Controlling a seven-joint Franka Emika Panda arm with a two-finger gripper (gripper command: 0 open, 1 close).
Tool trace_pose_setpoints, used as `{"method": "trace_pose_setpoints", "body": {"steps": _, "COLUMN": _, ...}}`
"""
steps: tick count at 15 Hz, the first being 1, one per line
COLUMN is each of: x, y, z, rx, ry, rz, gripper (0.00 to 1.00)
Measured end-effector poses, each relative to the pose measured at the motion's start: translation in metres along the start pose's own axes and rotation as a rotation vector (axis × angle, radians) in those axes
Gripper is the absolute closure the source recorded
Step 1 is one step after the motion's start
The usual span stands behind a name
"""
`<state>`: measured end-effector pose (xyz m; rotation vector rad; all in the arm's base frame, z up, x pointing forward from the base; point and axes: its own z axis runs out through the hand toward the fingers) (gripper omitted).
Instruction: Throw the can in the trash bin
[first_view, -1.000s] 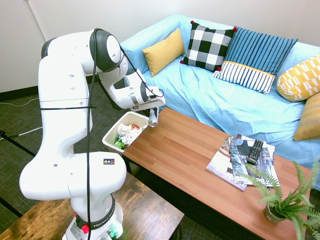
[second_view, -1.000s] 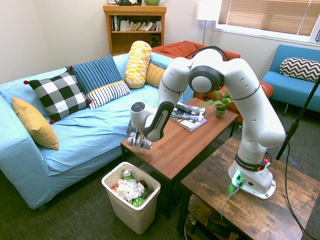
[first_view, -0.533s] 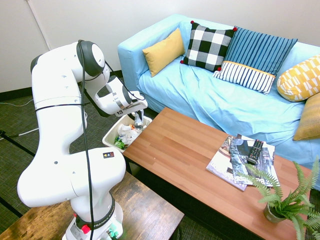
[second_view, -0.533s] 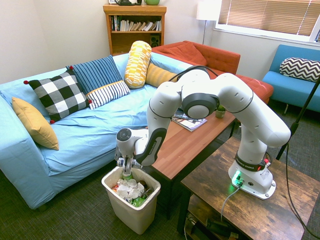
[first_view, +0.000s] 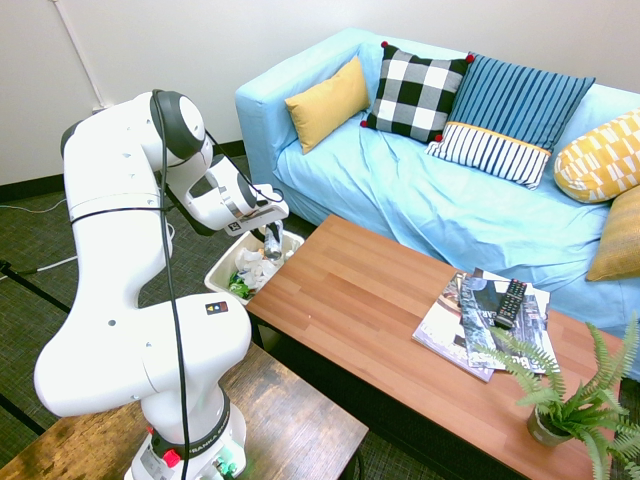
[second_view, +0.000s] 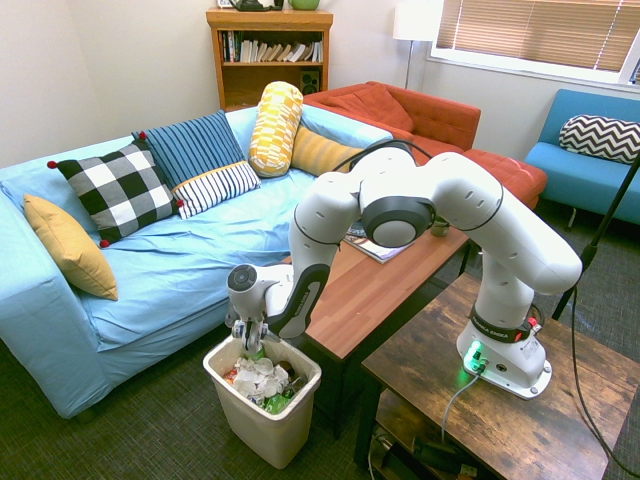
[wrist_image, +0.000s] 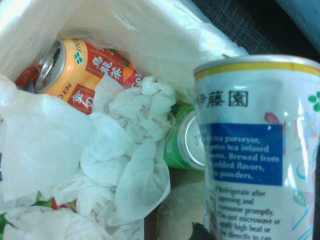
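Note:
The can (first_view: 273, 243) is white with blue markings and hangs upright just over the open trash bin (first_view: 222, 268), with my gripper (first_view: 271, 234) shut on it. In the second exterior view my gripper (second_view: 246, 338) sits right above the off-white trash bin (second_view: 268, 422), close to the rubbish inside. The wrist view shows the can (wrist_image: 260, 150) filling one side, with the bin's white wall (wrist_image: 125, 25) behind it. Below it lie crumpled white paper (wrist_image: 125, 155), an orange can (wrist_image: 75, 65) and a green can (wrist_image: 187, 140).
The wooden coffee table (first_view: 380, 310) stands right beside the bin, bearing magazines (first_view: 470, 320), a black remote control (first_view: 510, 300) and a potted fern (first_view: 570, 400). A blue sofa (first_view: 430, 190) with cushions lies behind. A darker wooden table (second_view: 480, 410) bears the arm.
The arm has swung from the coffee table's end over to the bin and lowered, carrying the can. In the last half second it has only edged slightly lower.

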<state>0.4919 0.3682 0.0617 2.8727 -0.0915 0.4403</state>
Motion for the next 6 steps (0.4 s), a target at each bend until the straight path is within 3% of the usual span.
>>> {"method": "trace_pose_setpoints", "body": {"steps": 6, "x": -0.0073, "y": -0.0097, "z": -0.0085, "rx": -0.001, "ry": 0.022, "rz": -0.001, "gripper": 0.0}}
